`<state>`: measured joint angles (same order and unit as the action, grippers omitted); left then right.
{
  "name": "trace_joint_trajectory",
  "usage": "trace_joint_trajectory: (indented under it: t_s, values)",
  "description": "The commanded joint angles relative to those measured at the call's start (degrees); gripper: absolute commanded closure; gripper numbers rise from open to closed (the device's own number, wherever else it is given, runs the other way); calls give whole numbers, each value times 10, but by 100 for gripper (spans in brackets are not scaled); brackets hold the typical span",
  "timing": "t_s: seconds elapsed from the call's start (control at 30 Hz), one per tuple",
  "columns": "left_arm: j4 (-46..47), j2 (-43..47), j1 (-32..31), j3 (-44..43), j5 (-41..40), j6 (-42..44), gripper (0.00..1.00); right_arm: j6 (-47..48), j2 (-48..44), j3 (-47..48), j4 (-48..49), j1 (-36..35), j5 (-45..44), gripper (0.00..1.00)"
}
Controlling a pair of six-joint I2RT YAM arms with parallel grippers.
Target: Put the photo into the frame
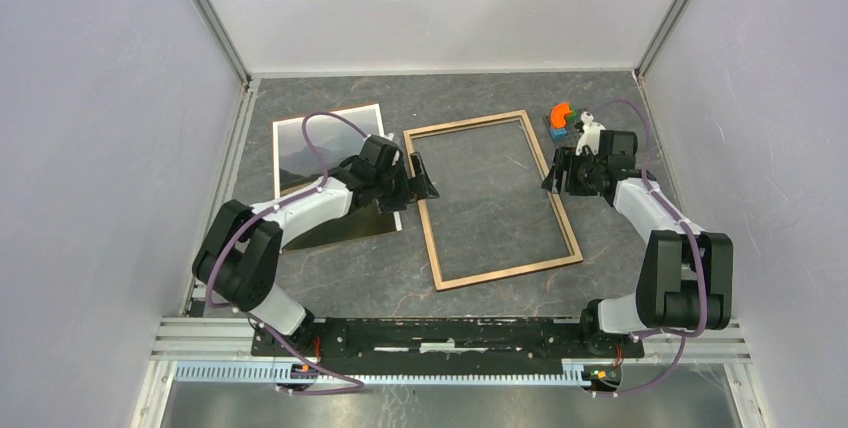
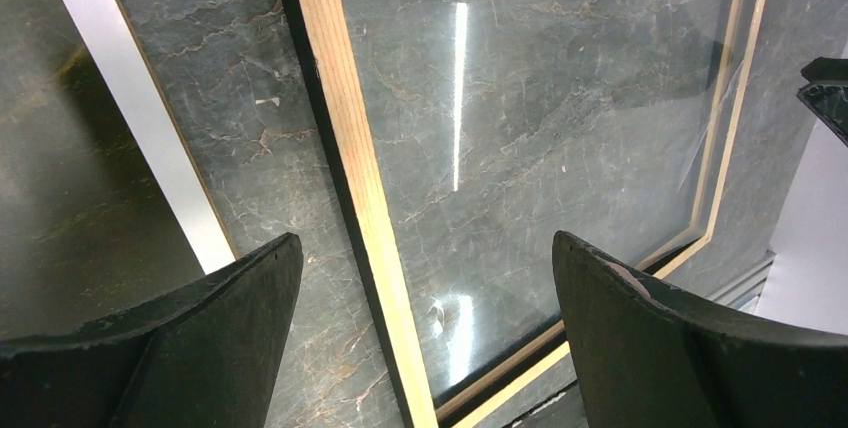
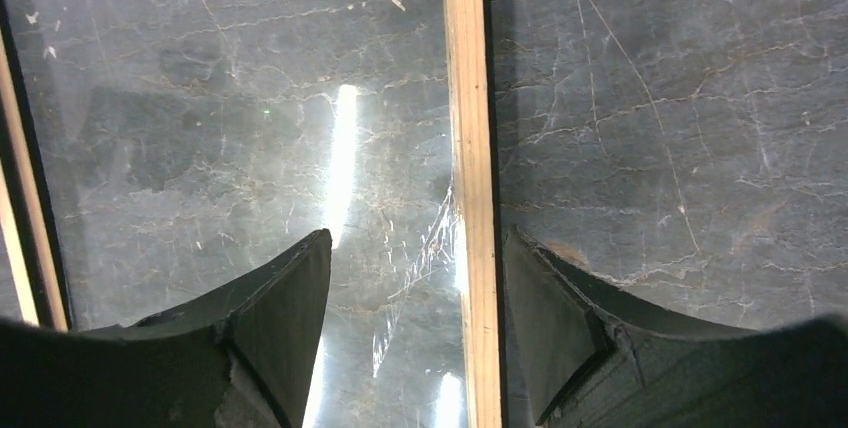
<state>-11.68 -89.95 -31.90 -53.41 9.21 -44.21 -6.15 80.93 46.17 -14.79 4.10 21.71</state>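
Observation:
The frame (image 1: 505,273) lies flat in the middle of the table, light wood face up, with a glass pane in it that reflects the lamps. The photo (image 1: 300,153) lies left of it, partly under my left arm; the left wrist view shows its white border (image 2: 150,118). My left gripper (image 1: 420,176) hangs open over the frame's left rail (image 2: 350,148), its jaws wide and empty (image 2: 425,248). At the frame's right rail (image 3: 468,98) my right gripper (image 1: 555,170) stands open astride the wood (image 3: 415,243). Its outer finger (image 3: 560,318) is close beside the rail and the inner one is well clear.
A small grey plate with an orange piece (image 1: 560,116) sits at the back right, just behind my right gripper. White walls and metal posts close in the dark marbled table (image 1: 500,88) on three sides.

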Motion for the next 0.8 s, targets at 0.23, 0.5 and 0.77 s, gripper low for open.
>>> trace_joint_trajectory:
  t_s: [0.23, 0.5, 0.77]
  values:
    - [10, 116, 95, 71, 92, 7, 0, 12, -59, -8, -38, -167, -155, 2]
    - [-45, 163, 161, 93, 105, 32, 0, -158, -44, -7, 30, -413, -175, 2]
    - [-26, 158, 168, 119, 91, -31, 0, -276, 61, 66, 10, -597, -333, 42]
